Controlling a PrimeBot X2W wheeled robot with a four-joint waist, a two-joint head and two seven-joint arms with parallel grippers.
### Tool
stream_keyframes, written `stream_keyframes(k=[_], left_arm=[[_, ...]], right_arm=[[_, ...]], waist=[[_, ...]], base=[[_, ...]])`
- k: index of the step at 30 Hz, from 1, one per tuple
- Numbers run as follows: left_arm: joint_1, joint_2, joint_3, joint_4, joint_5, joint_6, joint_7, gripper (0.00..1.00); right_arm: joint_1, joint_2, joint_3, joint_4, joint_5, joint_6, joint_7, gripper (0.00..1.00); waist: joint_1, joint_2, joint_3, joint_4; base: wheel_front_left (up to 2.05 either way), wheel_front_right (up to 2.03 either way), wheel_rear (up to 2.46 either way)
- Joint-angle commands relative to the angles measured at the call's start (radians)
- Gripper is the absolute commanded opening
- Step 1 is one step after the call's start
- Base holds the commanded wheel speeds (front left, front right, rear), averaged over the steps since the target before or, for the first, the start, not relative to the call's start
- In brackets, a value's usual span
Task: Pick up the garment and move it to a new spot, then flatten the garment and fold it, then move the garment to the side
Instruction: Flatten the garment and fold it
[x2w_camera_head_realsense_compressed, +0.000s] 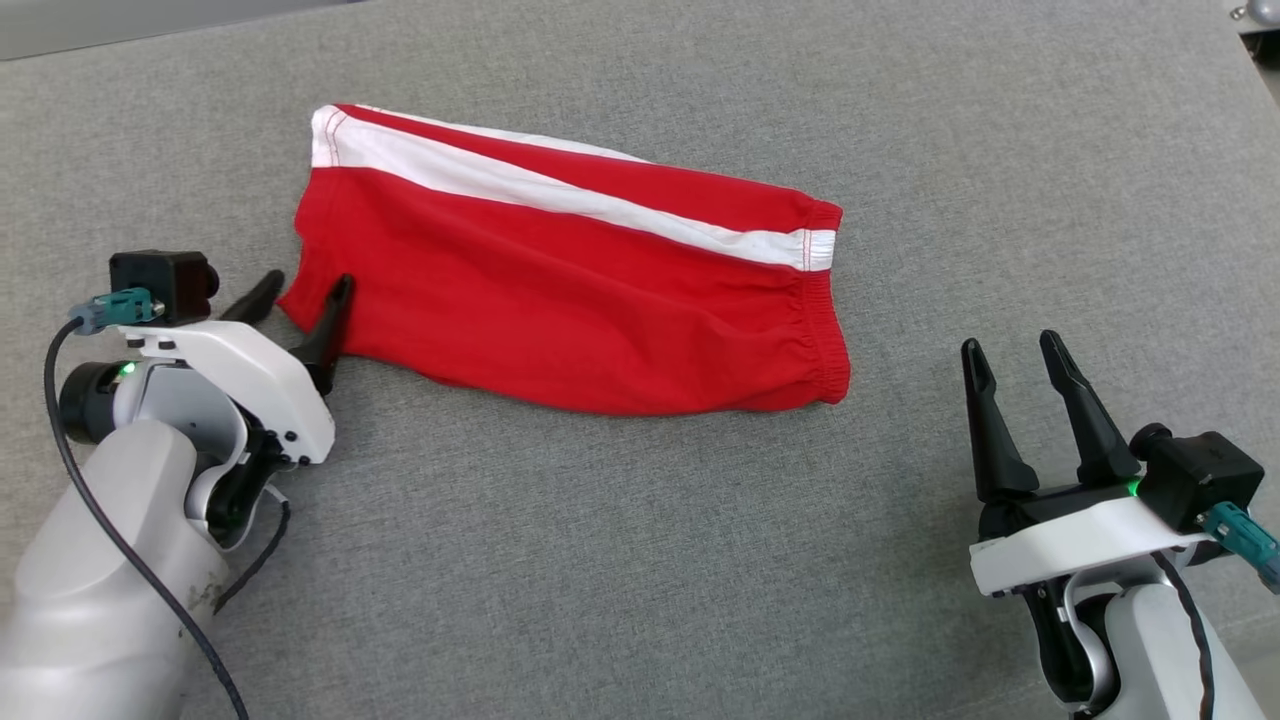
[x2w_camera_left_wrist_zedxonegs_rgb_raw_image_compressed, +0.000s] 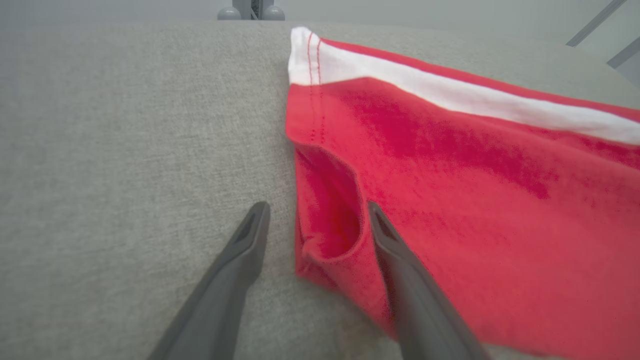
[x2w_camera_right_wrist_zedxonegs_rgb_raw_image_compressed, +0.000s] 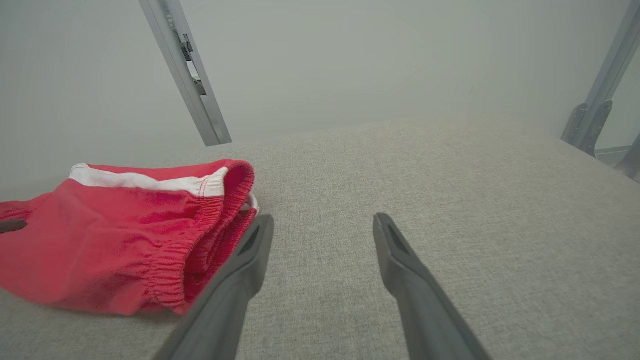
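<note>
A grey woven tabletop (x2w_camera_head_realsense_compressed: 640, 560) spans the work area, with metal frame posts (x2w_camera_right_wrist_zedxonegs_rgb_raw_image_compressed: 185, 75) rising behind it. Red shorts (x2w_camera_head_realsense_compressed: 560, 290) with a white side stripe (x2w_camera_head_realsense_compressed: 560, 195) lie near the middle, apparently doubled leg over leg, with the waistband (x2w_camera_head_realsense_compressed: 825, 300) toward the robot's right and the leg hems toward its left. The left gripper (x2w_camera_head_realsense_compressed: 310, 280) sits low at the hem corner (x2w_camera_head_realsense_compressed: 300, 300), its jaws spread wide and holding nothing. One finger lies over the red cloth and the other over bare tabletop just beside the edge. The corner falls between them, a placing that suits a pinch there. The right gripper (x2w_camera_head_realsense_compressed: 1010, 342) hovers apart from the waistband and nearer the robot, jaws likewise wide and empty, seemingly placed to take that end. The shorts look flat and folded, so the step in hand is probably a further fold or the move aside; which one cannot be told.
</note>
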Motion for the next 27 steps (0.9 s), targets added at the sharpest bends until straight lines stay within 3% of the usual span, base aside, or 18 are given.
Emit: stream_keyframes(k=[1, 2, 3, 9, 15, 27], left_arm=[[0.010, -0.009, -0.011, 0.014, -0.009, -0.008, 0.018, 0.37], [0.009, -0.014, -0.016, 0.014, -0.013, -0.014, 0.029, 0.13], [0.010, -0.019, -0.019, 0.014, -0.023, -0.018, 0.037, 0.00], [0.012, -0.025, -0.013, -0.014, -0.045, -0.026, 0.010, 0.00], [0.114, -0.023, 0.021, -0.088, -0.075, 0.012, -0.056, 0.00], [0.450, -0.035, 0.053, -0.431, -0.125, 0.159, -0.116, 0.00]], right_arm=[[-0.009, -0.004, -0.001, 0.002, 0.006, 0.000, -0.008, 1.00], [-0.011, -0.004, -0.002, 0.004, 0.007, 0.000, -0.011, 1.00], [-0.014, -0.004, -0.001, 0.007, 0.008, 0.000, -0.012, 1.00], [-0.020, -0.004, 0.006, 0.021, 0.019, 0.000, -0.016, 1.00], [0.001, -0.004, -0.006, 0.025, 0.020, 0.000, -0.019, 1.00], [0.037, -0.004, -0.053, 0.012, -0.013, 0.000, 0.016, 1.00]], waist=[[0.0000, 0.0000, -0.001, 0.003], [0.0000, 0.0000, -0.002, 0.005], [0.0000, 0.0000, -0.004, 0.008], [0.0000, 0.0000, -0.015, 0.016], [0.0000, 0.0000, -0.033, 0.028], [0.0000, 0.0000, -0.090, 0.143]], base=[[0.00, 0.00, 0.00], [0.00, 0.00, 0.00], [0.00, 0.00, 0.00], [0.00, 0.00, 0.00], [0.00, 0.00, 0.00], [0.00, 0.00, 0.00]])
